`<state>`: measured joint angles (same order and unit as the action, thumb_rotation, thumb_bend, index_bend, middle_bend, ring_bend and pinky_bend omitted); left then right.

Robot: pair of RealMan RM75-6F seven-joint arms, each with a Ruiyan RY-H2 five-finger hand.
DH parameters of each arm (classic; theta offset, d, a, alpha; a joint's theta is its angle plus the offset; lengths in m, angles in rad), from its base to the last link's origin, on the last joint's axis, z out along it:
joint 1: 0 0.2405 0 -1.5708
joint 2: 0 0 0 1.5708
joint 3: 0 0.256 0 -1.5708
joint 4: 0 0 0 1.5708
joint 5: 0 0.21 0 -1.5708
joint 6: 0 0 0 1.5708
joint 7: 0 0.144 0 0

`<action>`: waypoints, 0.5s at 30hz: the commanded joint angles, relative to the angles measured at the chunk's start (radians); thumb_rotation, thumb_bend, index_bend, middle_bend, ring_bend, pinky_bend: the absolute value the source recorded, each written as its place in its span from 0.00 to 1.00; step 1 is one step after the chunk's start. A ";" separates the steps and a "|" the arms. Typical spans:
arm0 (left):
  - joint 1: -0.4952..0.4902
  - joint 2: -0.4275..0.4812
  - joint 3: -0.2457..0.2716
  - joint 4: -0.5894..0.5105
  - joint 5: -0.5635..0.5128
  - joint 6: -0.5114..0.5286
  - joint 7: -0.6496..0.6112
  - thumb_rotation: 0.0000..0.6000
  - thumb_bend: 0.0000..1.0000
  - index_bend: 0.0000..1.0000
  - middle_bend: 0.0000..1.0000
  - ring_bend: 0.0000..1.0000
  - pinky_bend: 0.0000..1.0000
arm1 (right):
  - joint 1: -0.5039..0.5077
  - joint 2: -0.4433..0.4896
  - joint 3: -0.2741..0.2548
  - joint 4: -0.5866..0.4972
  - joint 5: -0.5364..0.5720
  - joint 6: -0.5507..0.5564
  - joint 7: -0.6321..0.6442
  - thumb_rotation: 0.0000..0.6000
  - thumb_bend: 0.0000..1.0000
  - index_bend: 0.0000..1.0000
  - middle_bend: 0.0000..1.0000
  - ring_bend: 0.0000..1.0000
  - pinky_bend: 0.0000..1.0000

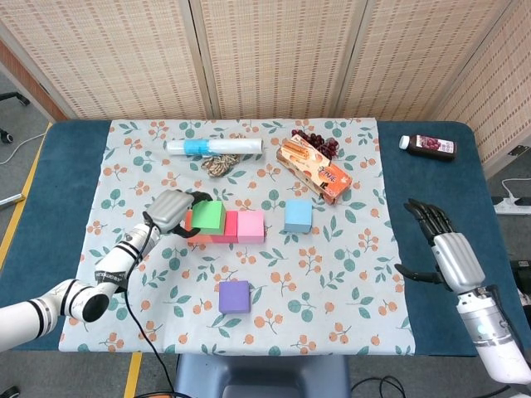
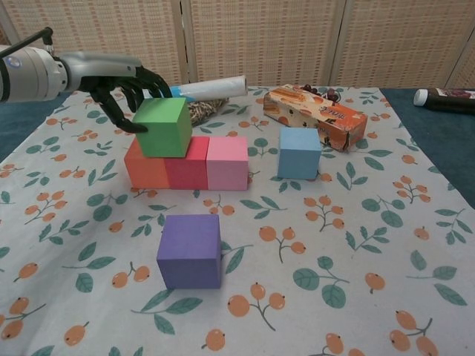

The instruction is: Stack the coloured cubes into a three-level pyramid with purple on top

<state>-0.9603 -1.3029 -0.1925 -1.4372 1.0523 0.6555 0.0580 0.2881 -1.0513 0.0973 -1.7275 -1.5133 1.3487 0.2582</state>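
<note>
Head view: left hand point(image 1: 172, 209) gripped the green cube point(image 1: 209, 216), which sat on the base row over the orange and red cubes; right hand point(image 1: 448, 249) hovered open and empty, well apart
Chest view: blue cube point(image 2: 300, 153) stood just right of the pink cube point(image 2: 227, 162); purple cube point(image 2: 190, 251) lay nearer the camera, closer to the left hand

Green cube point(image 2: 163, 127) atop orange-red cubes point(image 2: 165, 163), seemingly
</note>
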 commanded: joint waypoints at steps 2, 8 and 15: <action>-0.010 -0.001 0.002 -0.002 -0.019 -0.006 0.018 1.00 0.34 0.33 0.36 0.35 0.32 | -0.002 0.002 0.000 0.002 0.000 -0.001 0.004 1.00 0.08 0.00 0.02 0.00 0.00; -0.015 0.002 0.006 -0.002 -0.036 -0.008 0.028 1.00 0.34 0.33 0.36 0.35 0.31 | -0.003 0.002 0.003 0.007 0.002 -0.004 0.009 1.00 0.08 0.00 0.02 0.00 0.00; -0.022 0.001 0.010 0.003 -0.046 -0.012 0.036 1.00 0.34 0.33 0.36 0.35 0.31 | -0.002 0.002 0.005 0.012 0.003 -0.009 0.015 1.00 0.08 0.00 0.02 0.00 0.00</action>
<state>-0.9822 -1.3014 -0.1832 -1.4348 1.0060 0.6435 0.0938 0.2866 -1.0495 0.1025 -1.7155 -1.5099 1.3398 0.2737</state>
